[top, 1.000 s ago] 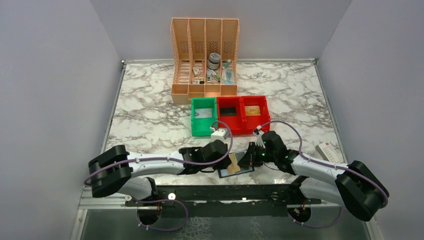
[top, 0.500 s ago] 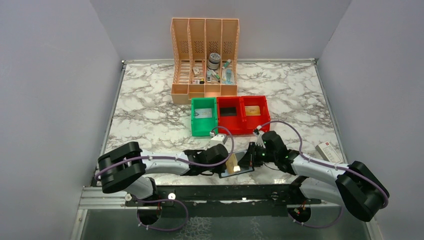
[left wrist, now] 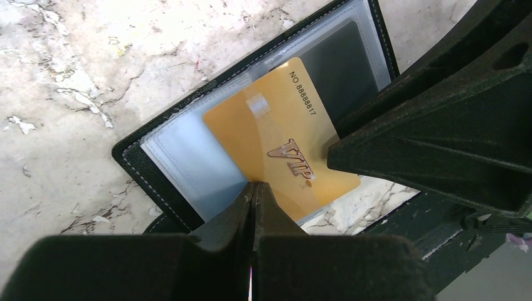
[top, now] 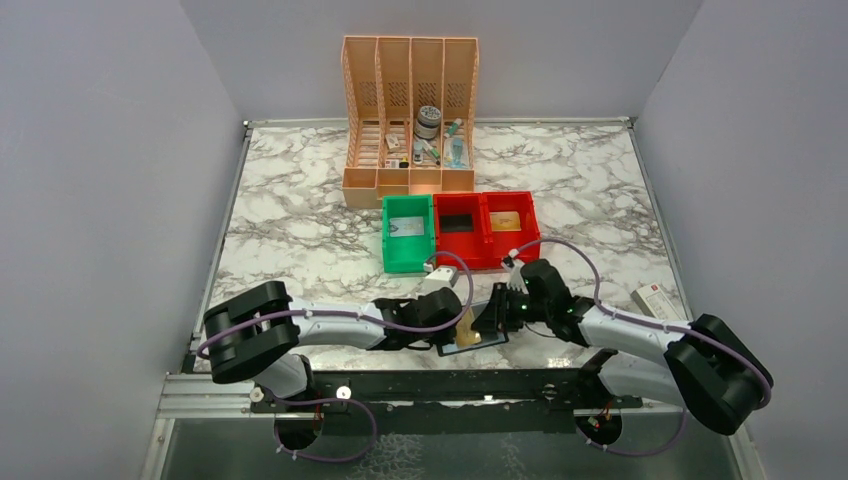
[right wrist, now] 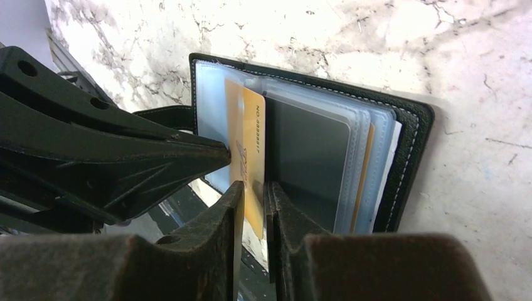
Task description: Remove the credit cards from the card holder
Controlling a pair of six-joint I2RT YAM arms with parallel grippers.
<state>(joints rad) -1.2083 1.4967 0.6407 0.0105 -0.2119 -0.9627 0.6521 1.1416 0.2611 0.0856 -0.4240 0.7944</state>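
Over the marble table (top: 300, 250) your left gripper (left wrist: 254, 191) is clenched on the gold card (left wrist: 276, 125) at its edge, wallet (left wrist: 135, 160) just beyond, while your right gripper (right wrist: 253, 189) straddles it slackly.

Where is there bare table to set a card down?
Widest bare marble lies left of the peach rack and green bin. More right of the red bins, up to the white box. Crowded: near edge, where left pincer and right pincer meet at the wallet and gold card.
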